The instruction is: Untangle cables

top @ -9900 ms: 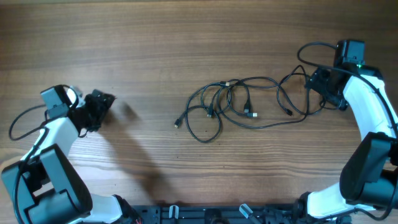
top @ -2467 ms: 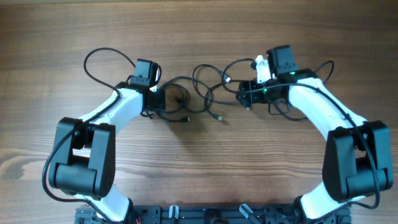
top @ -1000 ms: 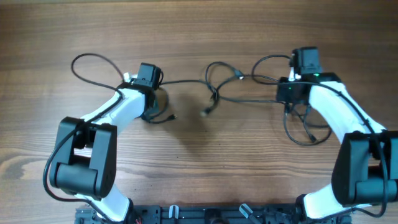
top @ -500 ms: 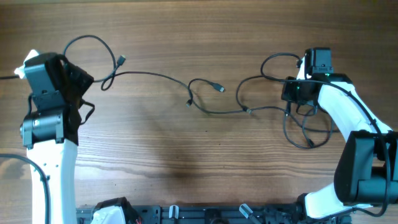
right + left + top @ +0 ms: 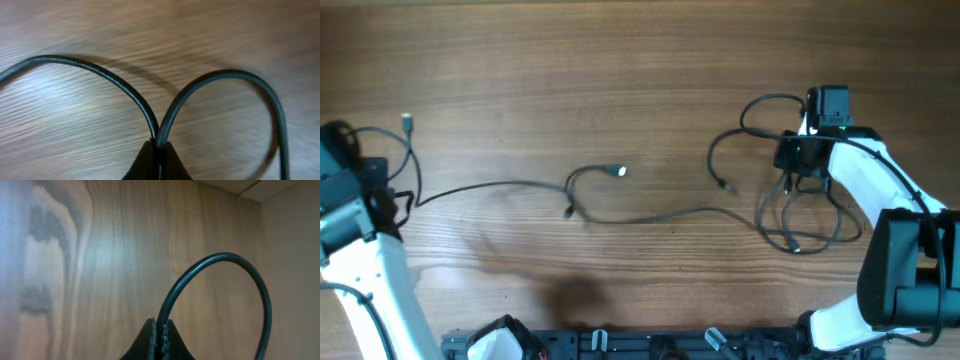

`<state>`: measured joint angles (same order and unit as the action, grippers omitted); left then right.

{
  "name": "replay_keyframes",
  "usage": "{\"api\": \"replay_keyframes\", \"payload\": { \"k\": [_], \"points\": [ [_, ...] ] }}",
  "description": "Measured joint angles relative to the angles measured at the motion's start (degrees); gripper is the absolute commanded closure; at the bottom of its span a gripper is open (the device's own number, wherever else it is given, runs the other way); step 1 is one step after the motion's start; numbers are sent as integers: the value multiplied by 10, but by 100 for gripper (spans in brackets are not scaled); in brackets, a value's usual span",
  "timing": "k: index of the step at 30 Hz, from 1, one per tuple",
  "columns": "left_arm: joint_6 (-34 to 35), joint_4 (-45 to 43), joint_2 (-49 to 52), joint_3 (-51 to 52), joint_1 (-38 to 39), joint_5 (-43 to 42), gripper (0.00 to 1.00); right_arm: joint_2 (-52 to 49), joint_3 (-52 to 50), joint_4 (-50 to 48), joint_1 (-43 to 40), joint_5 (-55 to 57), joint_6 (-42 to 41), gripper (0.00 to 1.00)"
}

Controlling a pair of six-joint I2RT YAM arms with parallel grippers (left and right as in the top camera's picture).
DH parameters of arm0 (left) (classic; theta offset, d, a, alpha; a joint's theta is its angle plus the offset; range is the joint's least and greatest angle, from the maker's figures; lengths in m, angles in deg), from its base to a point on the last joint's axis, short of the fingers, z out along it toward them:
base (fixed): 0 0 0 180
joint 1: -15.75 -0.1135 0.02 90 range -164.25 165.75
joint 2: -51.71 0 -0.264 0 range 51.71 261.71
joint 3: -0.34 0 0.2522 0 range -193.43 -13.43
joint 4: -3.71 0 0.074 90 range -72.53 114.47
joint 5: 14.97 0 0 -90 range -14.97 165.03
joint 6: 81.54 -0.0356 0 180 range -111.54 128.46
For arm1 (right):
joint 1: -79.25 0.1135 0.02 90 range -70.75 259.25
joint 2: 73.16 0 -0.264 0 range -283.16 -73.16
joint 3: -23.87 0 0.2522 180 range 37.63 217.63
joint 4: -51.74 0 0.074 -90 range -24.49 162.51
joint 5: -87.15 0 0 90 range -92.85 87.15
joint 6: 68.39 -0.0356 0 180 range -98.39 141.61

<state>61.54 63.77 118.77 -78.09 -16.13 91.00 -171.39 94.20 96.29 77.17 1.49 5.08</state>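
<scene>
The thin black flexible cables (image 5: 660, 215) were found drawn out in a long, low line across the middle of the brown wood-grain table (image 5: 620, 70), from its left edge to a cluster of loose loops (image 5: 805, 225) at the right side. Near the centre a small kink was left, with one small silver-tipped plug (image 5: 620, 171) lying free beside it. Whether a true knot or only a crossing sat there could not be told from overhead. A second plug (image 5: 407, 122) was seen at the far left. In the left wrist view the black-fingered left gripper (image 5: 161, 330) was shown clenched on a single strand, which arched up and away from the pinched tips. In the right wrist view the right gripper (image 5: 157, 146) was likewise clamped, two strands being pinched together where they met between its tips and curved apart over the wood. The step in hand was judged to be the pulling apart of the bundle, with most of the length laid nearly straight. The next move was judged to call for the loops at the right to be dealt with. The doubled grip would have to be let go and a single cord regrasped, then drawn clear without the central kink being tightened.
</scene>
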Motion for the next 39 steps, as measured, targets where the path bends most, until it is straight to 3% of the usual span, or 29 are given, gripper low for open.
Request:
{"api": "replay_keyframes", "payload": {
  "k": [4,5,6,8,10,11,17,22,26,32,39],
  "points": [
    [-25,-26,0,0,-8,-124,96,0,-7,-23,-2,-2,-9,92],
    [-35,-26,2,0,-5,-148,96,0,-7,-33,-3,-33,1,85],
    [-47,-26,5,0,1,-169,96,0,-8,-50,-5,-94,21,69],
    [-79,-26,17,0,23,-216,96,0,-8,-74,-4,-217,60,54],
    [-106,-26,34,0,49,-244,96,0,-8,-89,4,-326,95,31],
    [-120,-25,44,0,67,-255,96,0,-8,-91,12,-364,110,27],
    [-182,-22,94,0,141,-281,96,0,-2,-76,81,-433,150,26],
    [-198,-16,111,0,151,-283,96,0,40,-76,213,-415,136,28],
    [-199,-11,111,0,151,-283,96,0,44,-131,338,-337,82,27],
    [-233,7,111,0,151,-283,96,-1,44,-240,515,-120,-9,33],
    [-249,18,111,0,151,-280,96,-101,48,-374,595,14,-38,35]
  ]
}}
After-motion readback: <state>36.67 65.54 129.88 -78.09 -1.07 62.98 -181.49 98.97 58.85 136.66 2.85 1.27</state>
